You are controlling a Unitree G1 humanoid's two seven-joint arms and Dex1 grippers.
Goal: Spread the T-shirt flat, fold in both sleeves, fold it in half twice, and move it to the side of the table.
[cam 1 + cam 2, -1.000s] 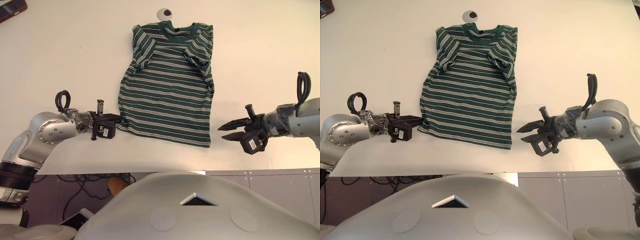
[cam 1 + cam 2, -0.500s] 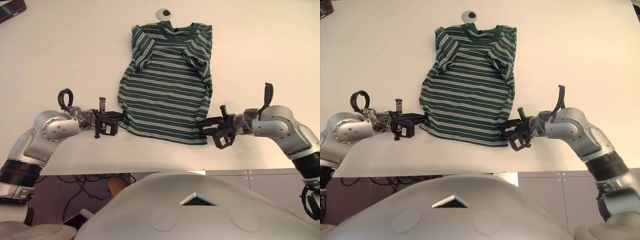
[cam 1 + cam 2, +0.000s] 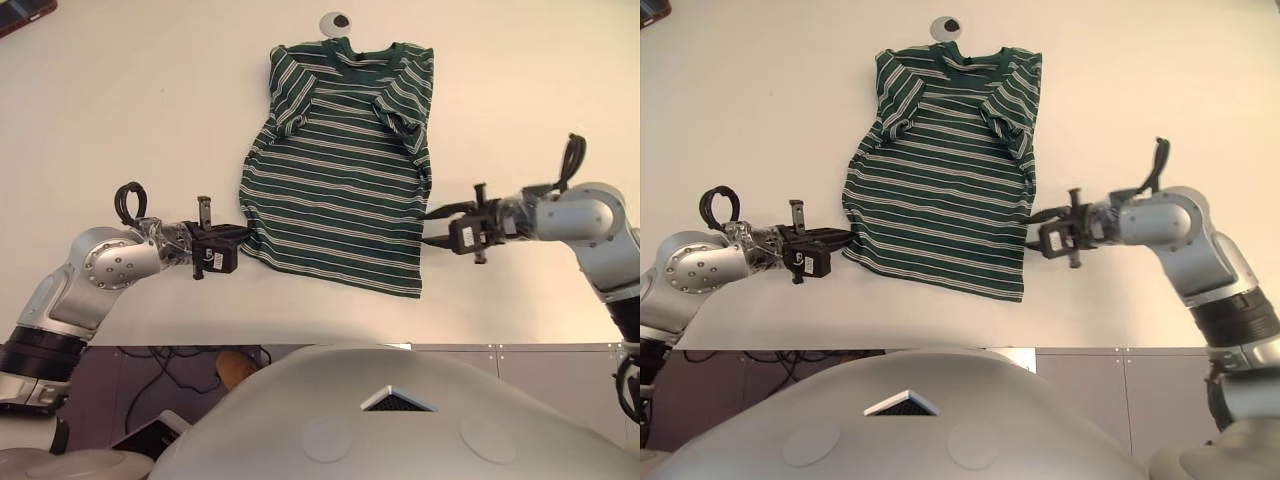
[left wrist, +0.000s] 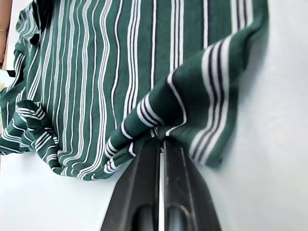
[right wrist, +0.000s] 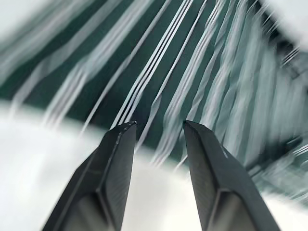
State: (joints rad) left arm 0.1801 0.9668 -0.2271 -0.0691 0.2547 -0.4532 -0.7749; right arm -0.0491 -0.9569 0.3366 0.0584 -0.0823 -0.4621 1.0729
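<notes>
Now T-shirt (image 3: pixel 340 190) between left tool (image 3: pixel 240 234), tight on its hem, and spread right tool (image 3: pixel 428 228).

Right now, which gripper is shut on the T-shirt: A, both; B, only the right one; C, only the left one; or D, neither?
C: the left gripper is pinched shut on a bottom corner of the T-shirt, while the right gripper sits at the shirt's side edge with its fingers apart.

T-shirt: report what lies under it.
The T-shirt lies on the white table. Anything else beneath is hidden by the cloth. The left end effector is shut on its hem corner.
</notes>
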